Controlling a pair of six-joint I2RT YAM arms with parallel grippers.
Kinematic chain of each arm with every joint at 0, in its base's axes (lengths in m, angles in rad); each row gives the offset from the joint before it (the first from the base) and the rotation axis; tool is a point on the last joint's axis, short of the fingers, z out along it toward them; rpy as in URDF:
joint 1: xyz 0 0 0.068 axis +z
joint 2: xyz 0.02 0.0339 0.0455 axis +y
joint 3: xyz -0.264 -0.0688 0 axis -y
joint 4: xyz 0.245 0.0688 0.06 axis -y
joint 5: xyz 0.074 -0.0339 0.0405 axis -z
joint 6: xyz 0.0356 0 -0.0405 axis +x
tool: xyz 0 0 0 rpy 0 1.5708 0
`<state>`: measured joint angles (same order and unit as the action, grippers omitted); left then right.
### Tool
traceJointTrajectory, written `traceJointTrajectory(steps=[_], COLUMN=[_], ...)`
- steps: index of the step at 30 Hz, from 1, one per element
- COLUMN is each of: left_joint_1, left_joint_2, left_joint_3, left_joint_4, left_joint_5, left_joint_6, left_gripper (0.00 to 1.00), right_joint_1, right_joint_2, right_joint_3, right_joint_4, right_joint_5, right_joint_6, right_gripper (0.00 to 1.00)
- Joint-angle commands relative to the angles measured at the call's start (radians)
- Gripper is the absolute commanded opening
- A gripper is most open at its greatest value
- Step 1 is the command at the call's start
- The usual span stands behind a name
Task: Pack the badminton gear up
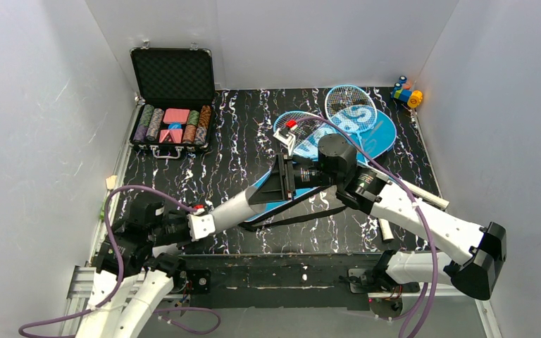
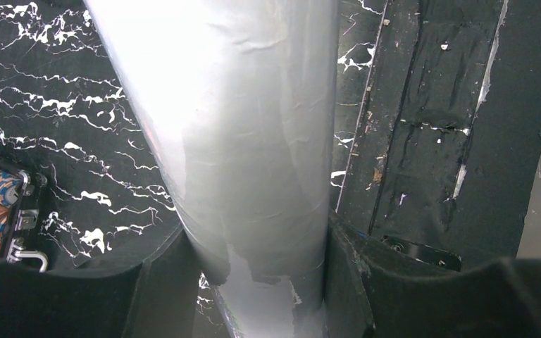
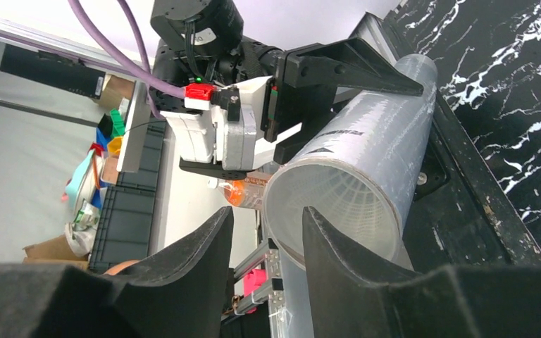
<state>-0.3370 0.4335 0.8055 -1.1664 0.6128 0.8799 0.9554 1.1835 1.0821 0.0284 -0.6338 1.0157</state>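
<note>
Left tool (image 2: 259, 264) is clamping the long white tube (image 2: 232, 113), holding it tilted above the table (image 1: 183, 183), over the narrow end of the blue bag (image 1: 384, 137). Right tool (image 3: 266, 236) is hovering at the tube's open mouth, jaws apart, holding nothing. Filling the tube seems to be the step in hand; the next move is calling for backing straight out without knocking it.

In the left wrist view the tube (image 2: 246, 141) runs off the top and bottom edges, and the chip case (image 2: 7, 211) is cut by the left edge. From above, the right arm (image 1: 423, 215) covers much of the blue bag (image 1: 384, 137); the toy blocks (image 1: 407, 93) are too small to tell apart
</note>
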Motion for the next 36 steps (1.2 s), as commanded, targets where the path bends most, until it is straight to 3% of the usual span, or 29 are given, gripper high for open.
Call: traceJointTrajectory(steps=[1, 18, 27, 36], left_joint_1=[-0.004, -0.004, -0.004, -0.004], left_joint_2=[-0.017, -0.028, -0.019, -0.001], left_joint_3=[0.054, 0.071, 0.103, 0.116], left_joint_4=[0.057, 0.035, 0.033, 0.042], left_joint_5=[0.076, 0.083, 0.11, 0.136], left_joint_6=[0.02, 0.019, 0.029, 0.047], left_gripper=[0.13, 0.11, 0.08, 0.07], right_joint_1=[0.004, -0.015, -0.007, 0.049], right_joint_2=[-0.015, -0.041, -0.002, 0.026], right_joint_3=[-0.018, -0.058, -0.061, -0.035], right_joint_4=[0.098, 0.082, 0.101, 0.042], right_joint_5=[-0.011, 0.004, 0.007, 0.049], right_joint_6=[0.029, 0.03, 0.043, 0.009], right_gripper=[0.5, 0.45, 0.3, 0.26])
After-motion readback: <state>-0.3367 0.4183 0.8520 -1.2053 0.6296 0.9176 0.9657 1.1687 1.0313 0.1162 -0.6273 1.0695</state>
